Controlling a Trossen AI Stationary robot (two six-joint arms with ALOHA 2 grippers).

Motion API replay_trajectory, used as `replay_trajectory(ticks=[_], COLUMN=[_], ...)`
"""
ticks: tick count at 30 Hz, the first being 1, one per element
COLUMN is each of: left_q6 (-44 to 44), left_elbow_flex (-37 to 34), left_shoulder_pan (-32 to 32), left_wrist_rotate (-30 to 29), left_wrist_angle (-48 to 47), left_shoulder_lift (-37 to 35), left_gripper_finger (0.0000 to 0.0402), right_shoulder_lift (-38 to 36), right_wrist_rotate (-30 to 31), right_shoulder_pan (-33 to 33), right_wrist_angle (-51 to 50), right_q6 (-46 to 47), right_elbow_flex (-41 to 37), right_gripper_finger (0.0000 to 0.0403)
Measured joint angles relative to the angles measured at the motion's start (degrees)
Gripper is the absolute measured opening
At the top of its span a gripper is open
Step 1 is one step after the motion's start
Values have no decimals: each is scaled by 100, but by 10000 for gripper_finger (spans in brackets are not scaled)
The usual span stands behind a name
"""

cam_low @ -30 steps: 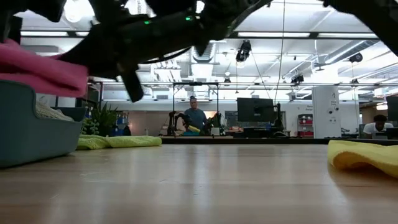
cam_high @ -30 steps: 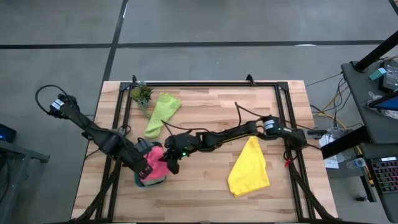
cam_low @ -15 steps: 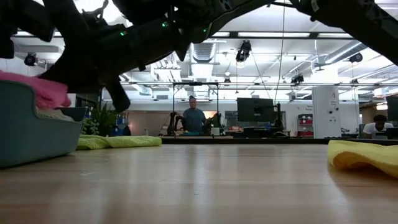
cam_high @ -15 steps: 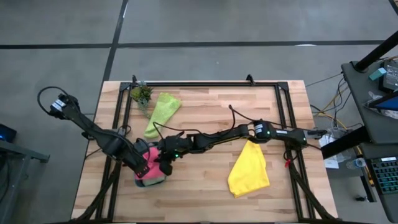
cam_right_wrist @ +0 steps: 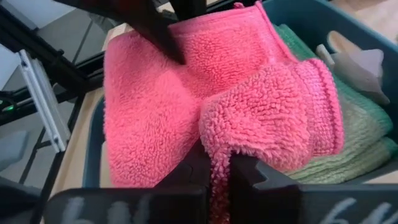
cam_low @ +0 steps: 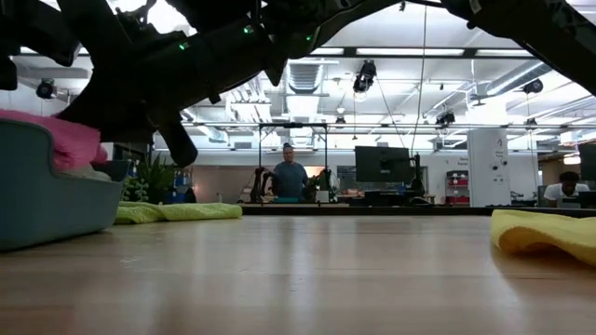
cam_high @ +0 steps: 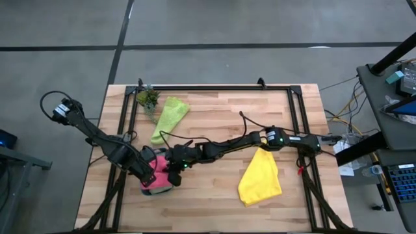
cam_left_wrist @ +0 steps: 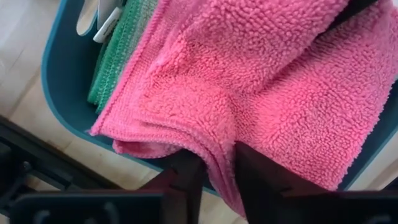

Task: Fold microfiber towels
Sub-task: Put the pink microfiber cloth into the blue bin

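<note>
both grippers at the teal tray, each with a fold of pink towel between its fingers

the pink towel (cam_left_wrist: 261,87) – thick, looped microfibre with a stitched hem – lies folded in the hard, round-cornered teal plastic tray (cam_left_wrist: 62,81), on top of a flatter, finer-woven pale green towel (cam_right_wrist: 329,149); the left gripper (cam_left_wrist: 214,171) has its fingers narrowly parted around a rolled edge of the pink cloth, while the right gripper (cam_right_wrist: 214,168) is pinched closed on a bunched corner of it. on the slatted wood table (cam_high: 214,201) a lime green towel (cam_high: 168,117) lies long and rumpled beside a small potted plant (cam_high: 147,98), and a yellow towel (cam_high: 261,174) sits folded in a rough wedge – well apart from the tray
</note>
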Motion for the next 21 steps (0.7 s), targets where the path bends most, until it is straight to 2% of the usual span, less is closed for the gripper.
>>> replay_trajectory(ticks=[5,11,17,21], left_q6=[0,2,5,232], left_elbow_flex=[0,13,219,278], left_shoulder_pan=[-19,-28,-29,-33], left_wrist_rotate=[26,197,366,254], left_wrist_angle=[-25,-197,-902,-896], left_shoulder_lift=[0,-7,-21,-76], left_gripper_finger=[130,188,204,205], right_shoulder_lift=[-1,-23,-97,-188], right_wrist_rotate=[75,73,75,81], right_shoulder_pan=[9,9,9,0], right_wrist_angle=[-2,-4,-88,-266], right_q6=[-13,-17,-142,-238], right_elbow_flex=[0,0,2,2], right_gripper_finger=[22,85,150,176])
